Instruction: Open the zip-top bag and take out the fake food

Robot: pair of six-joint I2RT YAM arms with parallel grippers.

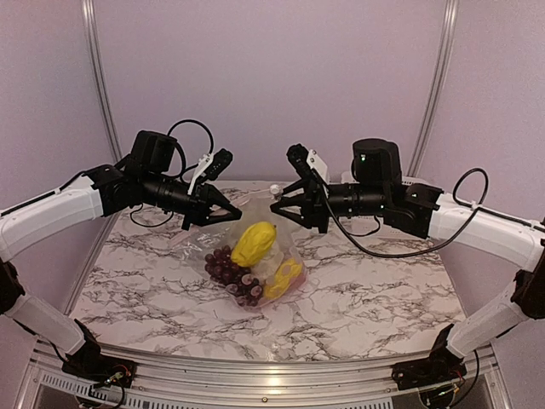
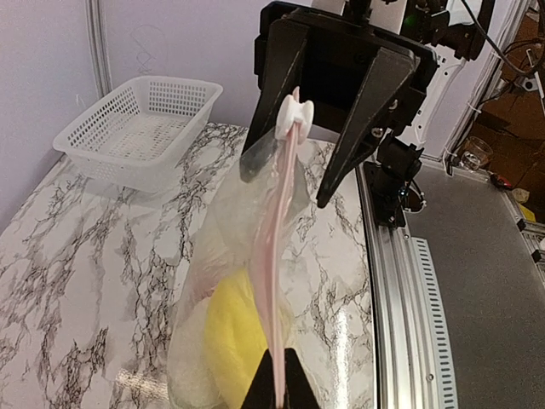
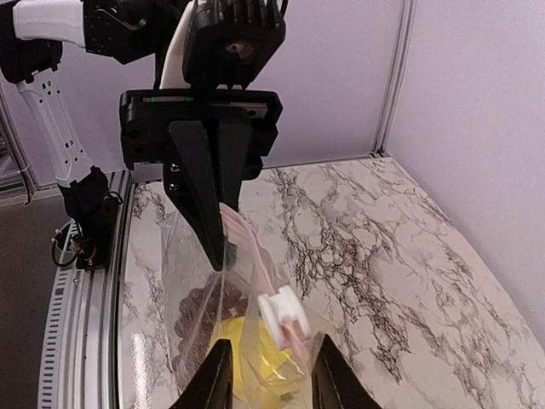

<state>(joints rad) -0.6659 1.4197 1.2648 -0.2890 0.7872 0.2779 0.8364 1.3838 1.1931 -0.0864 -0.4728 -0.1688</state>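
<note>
L claw [image 2: 278,368] pinched shut on top strip of the zip-top bag [image 2: 230,221] — R claw [image 3: 272,341] part open, white slider [image 3: 283,317] between its fingers. Fake food [image 1: 254,243] inside bag.

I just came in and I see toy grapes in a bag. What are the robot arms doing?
They are working on a clear zip-top bag of fake food on the marble table. The left claw is pinched shut on the middle part of the pink zip strip. The right claw is open, its fingers either side of the white slider at one end. The bag is not open yet, and the food is inside.
</note>
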